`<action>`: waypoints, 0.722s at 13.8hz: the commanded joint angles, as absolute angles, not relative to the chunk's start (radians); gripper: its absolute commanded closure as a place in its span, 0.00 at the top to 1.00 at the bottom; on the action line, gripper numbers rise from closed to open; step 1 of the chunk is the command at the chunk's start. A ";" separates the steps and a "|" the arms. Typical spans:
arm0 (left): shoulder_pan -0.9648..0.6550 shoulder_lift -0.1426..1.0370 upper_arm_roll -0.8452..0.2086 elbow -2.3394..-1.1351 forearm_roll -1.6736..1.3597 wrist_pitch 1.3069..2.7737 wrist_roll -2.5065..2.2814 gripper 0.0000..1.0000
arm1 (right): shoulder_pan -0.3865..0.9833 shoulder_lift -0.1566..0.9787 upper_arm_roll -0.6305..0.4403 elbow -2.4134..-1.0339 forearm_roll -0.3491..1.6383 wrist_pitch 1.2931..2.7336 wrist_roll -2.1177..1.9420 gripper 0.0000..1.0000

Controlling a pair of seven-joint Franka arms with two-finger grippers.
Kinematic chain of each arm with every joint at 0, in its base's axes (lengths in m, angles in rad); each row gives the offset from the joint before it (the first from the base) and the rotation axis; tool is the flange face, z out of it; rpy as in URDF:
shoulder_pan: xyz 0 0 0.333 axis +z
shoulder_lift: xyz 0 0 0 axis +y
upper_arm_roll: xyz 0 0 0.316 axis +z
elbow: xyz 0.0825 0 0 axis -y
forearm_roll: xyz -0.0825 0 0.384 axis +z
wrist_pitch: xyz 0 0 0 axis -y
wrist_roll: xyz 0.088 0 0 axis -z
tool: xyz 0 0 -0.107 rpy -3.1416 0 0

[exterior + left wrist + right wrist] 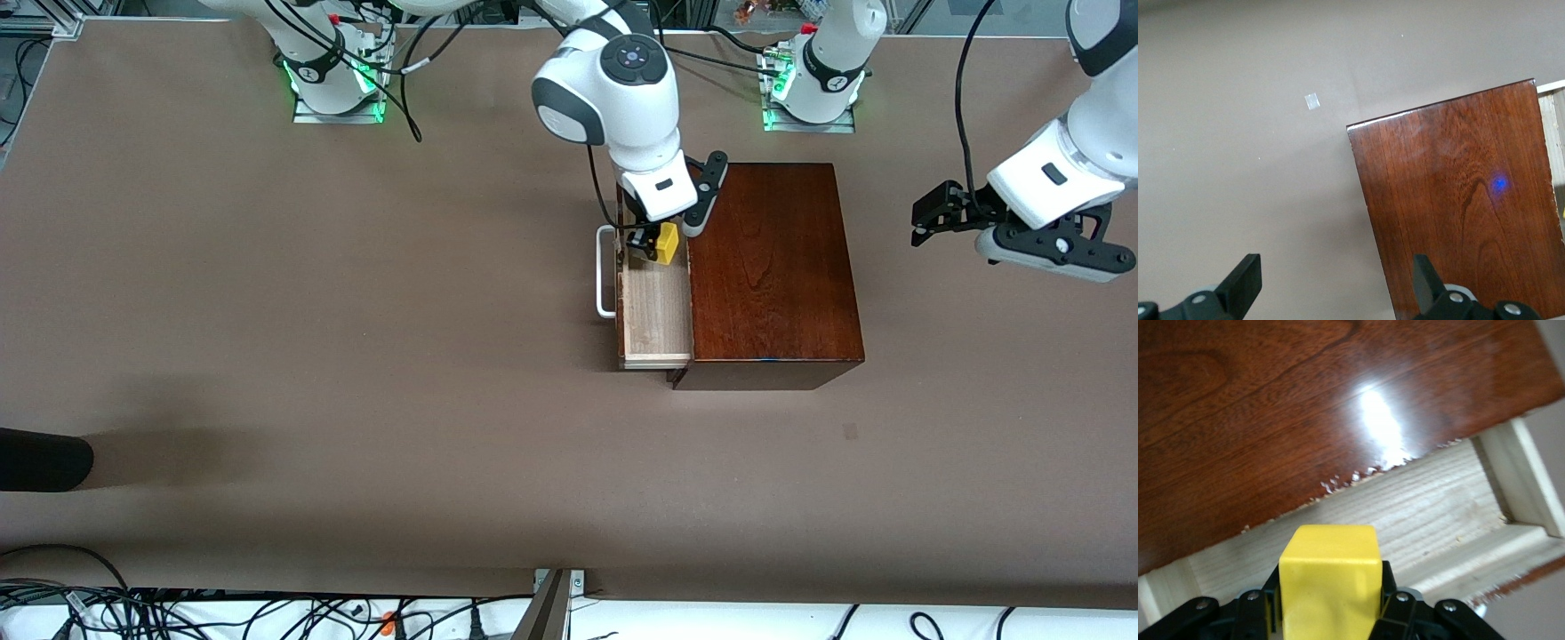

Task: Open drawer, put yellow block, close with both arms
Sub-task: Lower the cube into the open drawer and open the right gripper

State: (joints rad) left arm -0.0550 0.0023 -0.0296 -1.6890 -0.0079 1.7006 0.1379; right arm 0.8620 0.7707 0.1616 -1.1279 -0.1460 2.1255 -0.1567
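The mahogany box (773,267) stands mid-table with its drawer (656,311) pulled out toward the right arm's end, its white bar handle (605,271) leading. My right gripper (656,242) is shut on the yellow block (669,240) and holds it over the part of the pale tray that lies farther from the front camera. In the right wrist view the block (1330,580) sits between the black fingers above the tray floor (1418,507). My left gripper (920,218) hangs open and empty above the table toward the left arm's end, beside the box (1465,200).
A small pale mark (850,432) lies on the brown table nearer the front camera than the box; it also shows in the left wrist view (1312,101). A dark object (44,458) lies at the right arm's end of the table. Cables run along the front edge.
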 commanded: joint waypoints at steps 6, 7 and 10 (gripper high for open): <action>-0.031 -0.018 -0.025 -1.720 -0.026 1.713 0.058 1.00 | 0.905 0.836 0.150 -1.101 -0.296 2.109 -0.265 0.25; -0.031 -0.018 -0.025 -1.720 -0.026 1.712 0.058 1.00 | 0.905 0.836 0.150 -1.115 -0.301 2.115 -0.282 0.25; -0.031 -0.018 -0.025 -1.717 -0.026 1.712 0.058 1.00 | 0.899 0.831 0.150 -1.121 -0.298 2.109 -0.347 0.25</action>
State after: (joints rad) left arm -0.0359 -0.0058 -0.0223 -1.7062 -0.0079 1.7117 0.0649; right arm 0.8959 0.8385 0.1552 -1.1268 -0.2832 2.1218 -0.3123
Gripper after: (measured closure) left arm 0.000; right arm 0.445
